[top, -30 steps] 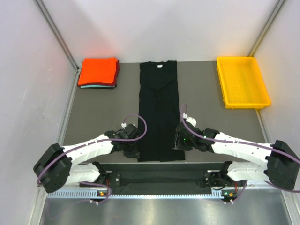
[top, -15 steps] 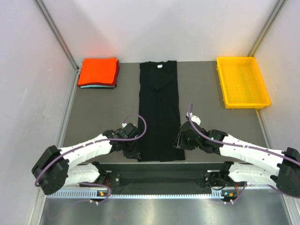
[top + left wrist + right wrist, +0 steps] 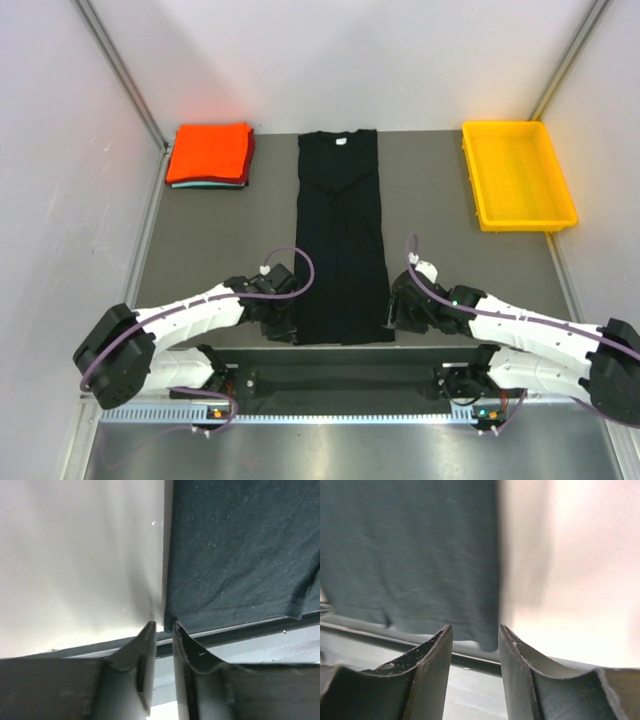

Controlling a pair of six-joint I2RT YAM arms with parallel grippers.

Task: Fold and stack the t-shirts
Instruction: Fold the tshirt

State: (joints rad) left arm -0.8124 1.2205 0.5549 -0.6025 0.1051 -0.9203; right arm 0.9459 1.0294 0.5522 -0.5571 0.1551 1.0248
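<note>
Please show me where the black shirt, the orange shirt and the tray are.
black shirt [image 3: 340, 240]: top view, middle of the cloth.
orange shirt [image 3: 210, 152]: top view, its upper face.
tray [image 3: 518, 175]: top view, bare floor.

The right gripper [image 3: 475, 628] has slid outward and a little back toward its own arm base, off the side edge of the long black soft-cloth t-shirt [image 3: 340, 230]. Its jaws stand wider apart than a second ago. The shirt's hem corner now hangs in the gap between them.
</note>
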